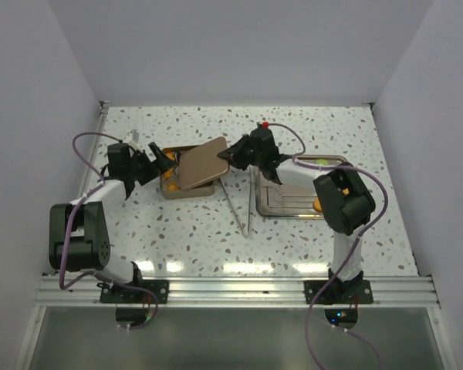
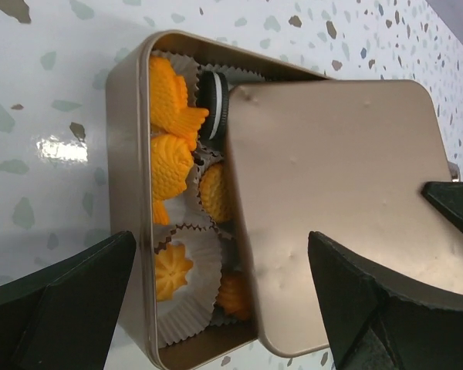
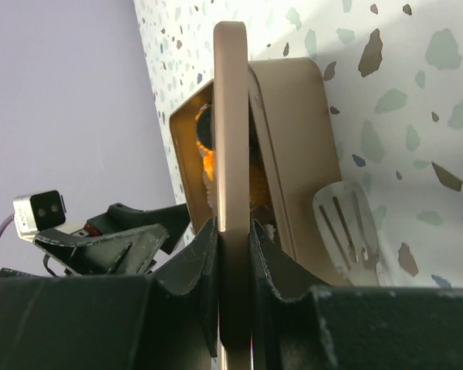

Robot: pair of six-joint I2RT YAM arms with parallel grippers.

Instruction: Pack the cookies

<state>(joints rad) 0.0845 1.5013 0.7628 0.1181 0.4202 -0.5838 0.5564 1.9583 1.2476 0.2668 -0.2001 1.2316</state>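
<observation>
**As lid [image 2: 347, 200] tilts over tin [image 2: 127, 193]**

Where right claw [image 3: 233, 231] clamps the lid's edge, lid stands aslant above the open tin. Left claw [image 1: 162, 163]: spread wide, empty, near tin. Cookies [image 2: 170, 166]: mostly orange, in paper cups [image 2: 189, 308] inside tin.

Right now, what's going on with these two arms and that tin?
The right pincer is shut on the edge of the gold lid, holding it tilted over the open tin, which it covers only partly. Orange cookies and one dark sandwich cookie sit in paper cups inside. The left pincer hangs open beside the tin, gripping nothing. Tongs lie on the table between the tin and a metal tray.
</observation>
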